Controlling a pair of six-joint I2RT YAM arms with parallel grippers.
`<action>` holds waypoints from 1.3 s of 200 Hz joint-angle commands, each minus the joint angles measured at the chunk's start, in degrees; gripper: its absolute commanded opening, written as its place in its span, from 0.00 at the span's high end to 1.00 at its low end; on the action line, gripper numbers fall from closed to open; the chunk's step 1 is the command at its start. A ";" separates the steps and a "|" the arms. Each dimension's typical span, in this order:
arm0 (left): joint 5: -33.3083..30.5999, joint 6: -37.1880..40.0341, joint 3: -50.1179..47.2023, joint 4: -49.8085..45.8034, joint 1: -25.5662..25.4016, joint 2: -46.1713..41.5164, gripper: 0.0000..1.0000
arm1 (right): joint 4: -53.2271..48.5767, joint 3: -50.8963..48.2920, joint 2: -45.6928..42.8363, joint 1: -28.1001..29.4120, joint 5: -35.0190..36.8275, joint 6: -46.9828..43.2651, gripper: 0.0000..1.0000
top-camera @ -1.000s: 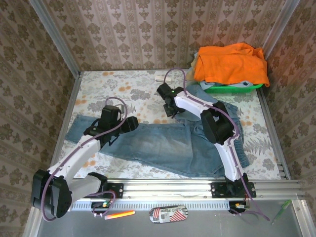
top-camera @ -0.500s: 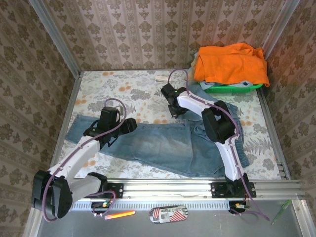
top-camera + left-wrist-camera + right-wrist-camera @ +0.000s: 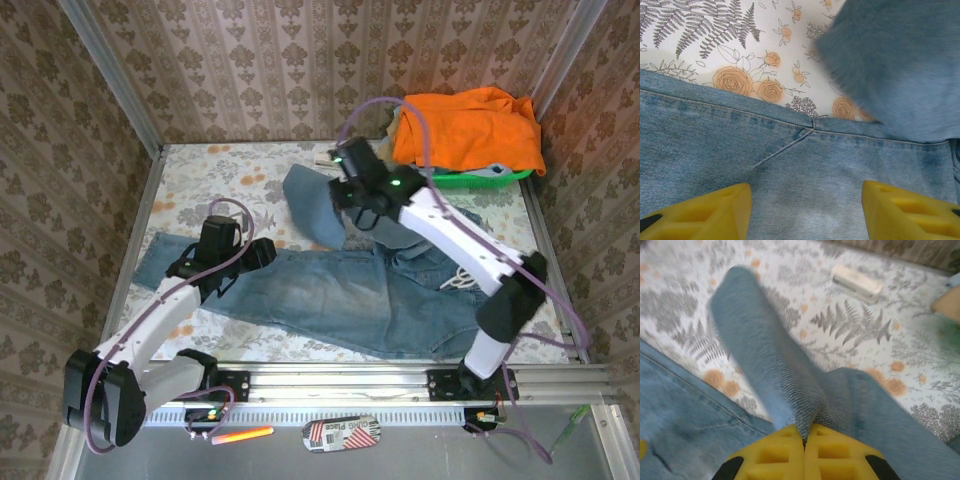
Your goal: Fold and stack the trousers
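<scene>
Right fingers (image 3: 775, 452) grip trousers (image 3: 330, 295), clothes (image 3: 465, 125) fill basket (image 3: 465, 181)

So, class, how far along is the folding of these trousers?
Done: nothing yet; the jeans lie mostly flat on the table. In hand: the right fingers pinch one leg, lifted for the first fold; the left fingers hover open above them. Left: finishing the folds and stacking.

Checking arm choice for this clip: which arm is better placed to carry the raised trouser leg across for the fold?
Right. The right pincer is shut on the raised leg, so it can likely carry it over. The left pincer is open above the flat trousers, holding nothing.
</scene>
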 commanded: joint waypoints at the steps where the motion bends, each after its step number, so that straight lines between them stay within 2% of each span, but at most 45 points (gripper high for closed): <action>1: -0.53 1.40 2.17 -0.91 0.65 -0.89 0.40 | 4.27 -11.73 -4.44 -7.67 -5.56 4.71 1.00; 15: -0.61 1.24 2.08 -0.70 0.59 -0.83 0.40 | 6.64 -19.83 -5.70 -11.74 -6.69 6.03 1.00; 31: -0.54 1.08 1.90 0.10 0.61 -0.03 0.40 | 9.20 -25.78 -2.85 -15.89 -6.06 6.76 1.00; 62: 0.69 -0.08 2.58 0.96 0.09 2.34 0.39 | 12.25 -27.15 3.37 -17.39 -7.56 6.79 1.00; 80: 1.93 0.03 2.53 2.20 -3.01 3.88 0.32 | 12.15 -25.09 5.78 -17.31 -7.99 7.07 1.00; 89: 1.37 1.36 2.61 2.23 -7.51 4.55 0.23 | 11.46 -23.91 6.85 -17.23 -8.04 6.91 1.00; 103: -0.11 3.14 2.00 3.31 -13.93 5.44 0.13 | 11.24 -23.09 7.68 -17.15 -8.24 6.68 1.00; 113: -2.16 4.52 1.99 3.08 -19.02 6.50 0.07 | 10.95 -23.04 7.86 -17.15 -8.06 6.66 0.84; 122: -5.03 6.39 2.76 1.37 -23.49 8.35 0.06 | 10.58 -23.14 7.68 -17.17 -8.05 6.46 0.80; 132: -9.27 8.44 4.84 -2.13 -28.04 10.85 0.05 | 9.81 -23.12 6.90 -17.15 -7.96 6.34 0.70; 150: -15.75 11.25 9.41 -6.98 -35.61 16.30 0.09 | 7.47 -24.22 3.42 -17.24 -5.53 6.34 0.55; 171: -22.93 15.92 16.53 -10.96 -42.47 24.51 0.21 | 5.87 -25.94 -2.42 -18.54 -2.86 6.58 0.51; 187: -25.65 19.62 20.90 -11.57 -45.90 30.39 0.33 | 5.33 -27.83 -6.60 -20.31 -3.35 7.24 0.51; 197: -24.98 21.93 22.38 -10.14 -47.03 32.94 0.45 | 4.92 -28.92 -8.75 -20.96 -3.55 7.30 0.51; 202: -24.80 22.73 22.96 -9.64 -47.30 34.19 0.47 | 4.80 -29.45 -9.68 -21.13 -3.56 7.26 0.51; 236: -27.62 25.75 25.70 -10.39 -47.50 40.34 0.46 | 3.73 -33.03 -15.17 -22.31 -4.70 7.64 0.49; 260: -24.97 25.59 25.21 -8.89 -47.42 42.97 0.47 | 3.46 -35.73 -19.01 -23.21 -5.49 8.05 0.49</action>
